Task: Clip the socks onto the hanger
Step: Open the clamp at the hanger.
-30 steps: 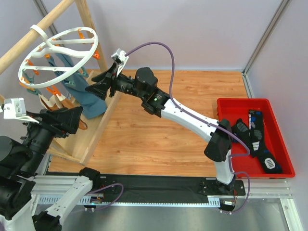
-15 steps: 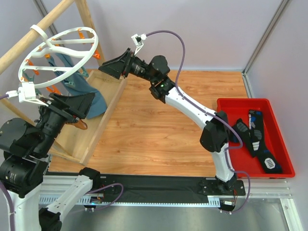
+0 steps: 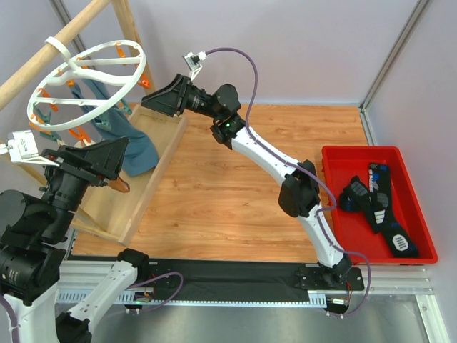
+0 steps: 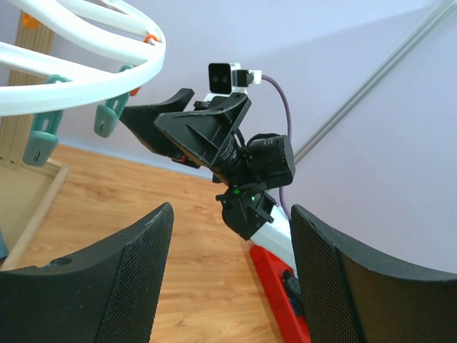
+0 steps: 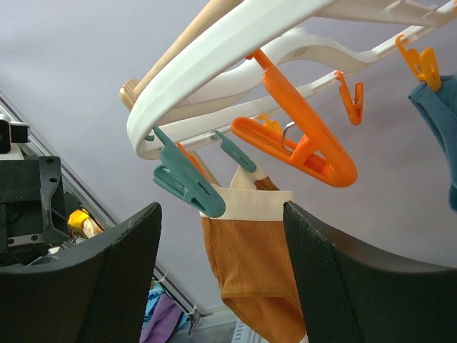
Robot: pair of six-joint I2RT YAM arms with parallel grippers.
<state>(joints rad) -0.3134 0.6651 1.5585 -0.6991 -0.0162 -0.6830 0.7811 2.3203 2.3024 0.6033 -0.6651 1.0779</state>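
Note:
The black socks [image 3: 378, 207] with white and blue marks lie in the red tray [image 3: 421, 214] at the right, far from both grippers. The white ring hanger [image 3: 86, 82] hangs from a wooden pole [image 3: 43, 68] at the upper left, with orange and teal clips. My right gripper [image 3: 153, 100] is open and empty, raised just right of the ring; its wrist view shows the ring [image 5: 235, 36], a teal clip [image 5: 187, 187] and an orange clip [image 5: 300, 146]. My left gripper [image 3: 107, 161] is open and empty below the ring; its view shows the ring [image 4: 78, 50] and the right gripper [image 4: 189, 128].
A tan-brown sock [image 5: 253, 264] and teal-blue socks [image 3: 132, 143] hang clipped on the hanger. A wooden rack frame [image 3: 153, 171] stands under it. The right arm [image 3: 271, 161] stretches across the wooden table. Grey walls close the back and right.
My right gripper rose from beside the teal socks and now sits a little left again, by the ring. My left gripper has shifted slightly, staying below the ring. The socks stayed in the tray.

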